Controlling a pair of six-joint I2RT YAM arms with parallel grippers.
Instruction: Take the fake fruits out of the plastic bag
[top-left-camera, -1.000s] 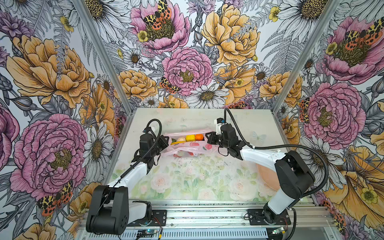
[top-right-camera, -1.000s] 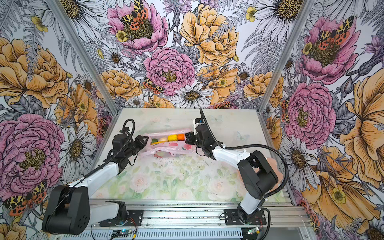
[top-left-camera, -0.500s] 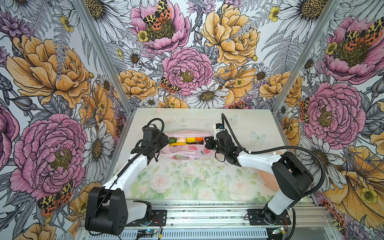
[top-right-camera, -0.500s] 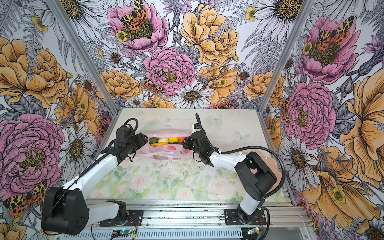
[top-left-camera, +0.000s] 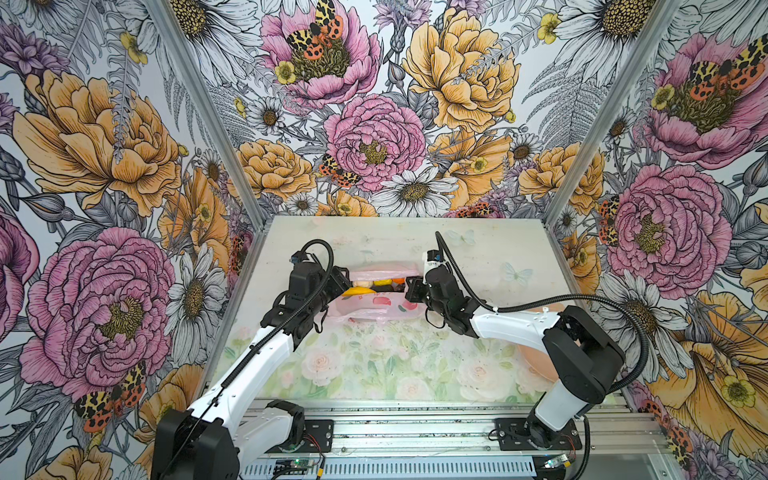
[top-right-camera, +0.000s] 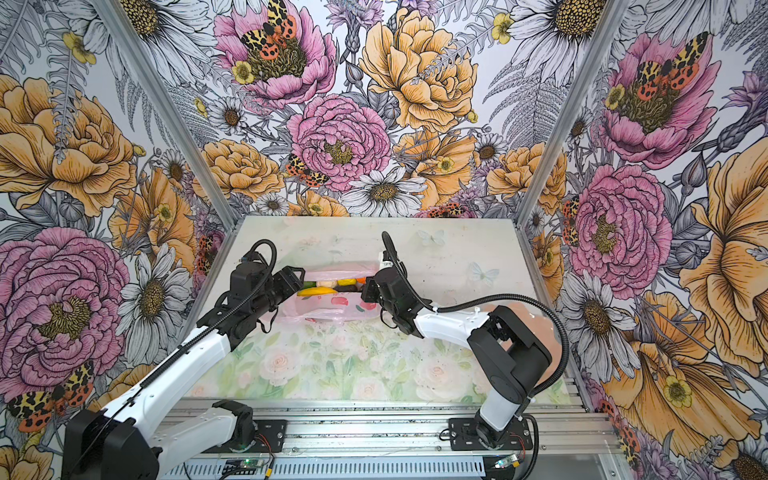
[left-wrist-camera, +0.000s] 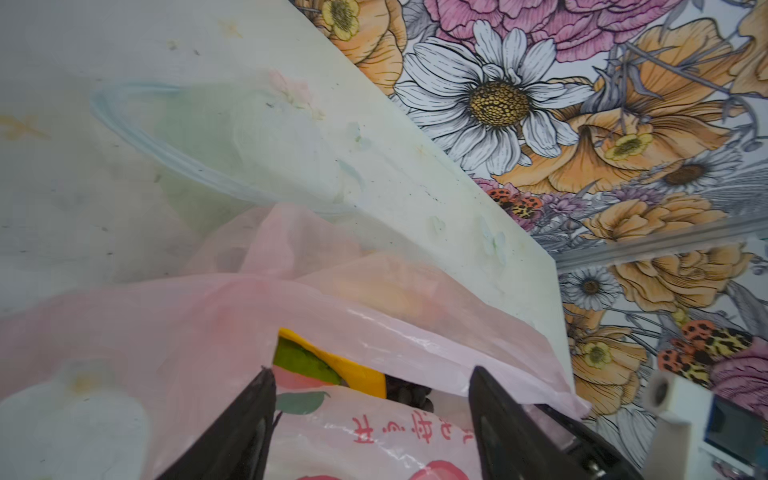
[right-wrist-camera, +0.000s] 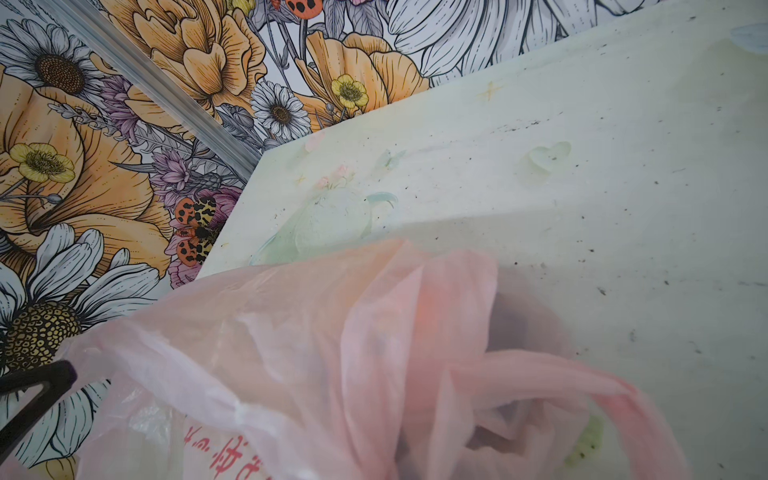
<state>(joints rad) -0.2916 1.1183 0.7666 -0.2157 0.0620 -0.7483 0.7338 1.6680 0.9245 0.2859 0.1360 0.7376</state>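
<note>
Bench (top-left-camera: 374, 374), floral print: carries every item listed.

Plastic bag (top-left-camera: 376, 307), pale pink, red lettering: lies on the bench, mouth agape; our landmark.

Right claw (top-left-camera: 409, 289): at the bag's right end, closed tight, apparently pinching the rim.

Left claw (left-wrist-camera: 372, 374): at the bag's left end, jaws well apart, tips poised at the mouth, holding nothing.

Fake fruits (top-right-camera: 332, 285): inside the bag, a row showing through the mouth; we see none outside it.

Banana (left-wrist-camera: 336, 368): at the bag's left lip, just beyond the left claw's tips.

Step, as we judge it: first extraction, not yet gripped. Next move calls for easing the left claw inward and closing on the banana alone, clear of the film.
</note>
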